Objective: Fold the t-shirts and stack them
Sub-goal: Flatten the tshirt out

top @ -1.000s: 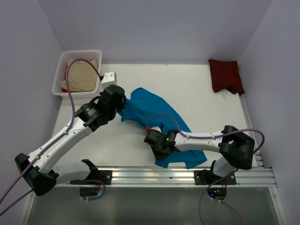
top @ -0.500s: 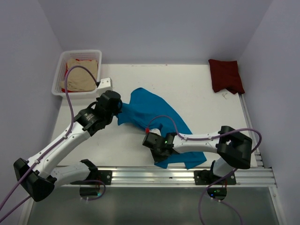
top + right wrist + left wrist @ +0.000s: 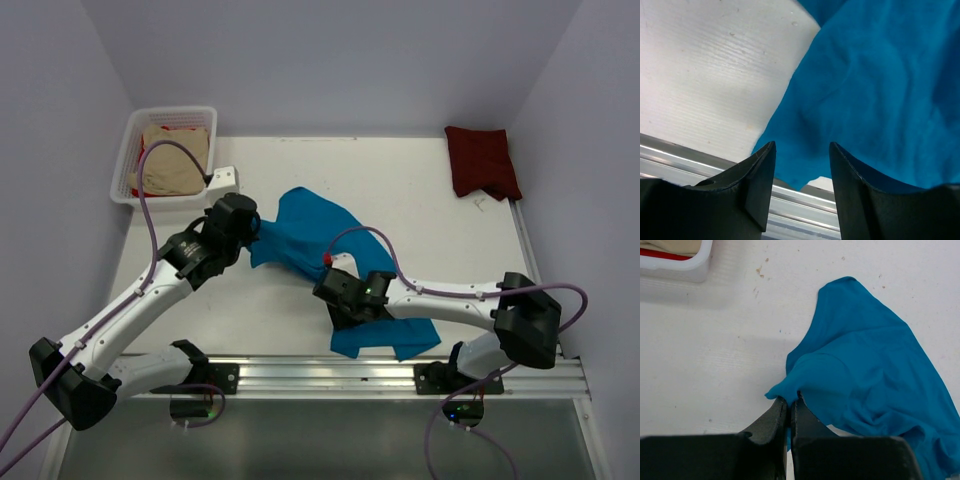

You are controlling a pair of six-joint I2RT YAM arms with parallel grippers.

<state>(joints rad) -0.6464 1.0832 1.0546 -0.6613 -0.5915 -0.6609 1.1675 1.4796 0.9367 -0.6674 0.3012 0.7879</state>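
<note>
Top external: outstretched left gripper (image 3: pixel 789 402) pinched tight on teal t-shirt (image 3: pixel 312 226); right gripper (image 3: pixel 802 150) low, half-spread, empty.

Boxed in by pale lilac walls (image 3: pixel 330 60) on three sides: white, faintly speckled table (image 3: pixel 400 190), silver slotted rail (image 3: pixel 300 375) along near edge, soft even light.

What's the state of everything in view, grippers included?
Teal-blue cloth t-shirt: unfolded, crumpled on the white table, one edge pinched.
Dark maroon cloth t-shirt: folded, far right corner.
White plastic lattice basket: upright, far left corner, holding clothes.
Beige cloth: bundled in the basket.
Left gripper: shut on the teal-blue t-shirt's edge.
Right gripper: open, over the teal-blue t-shirt.
</note>
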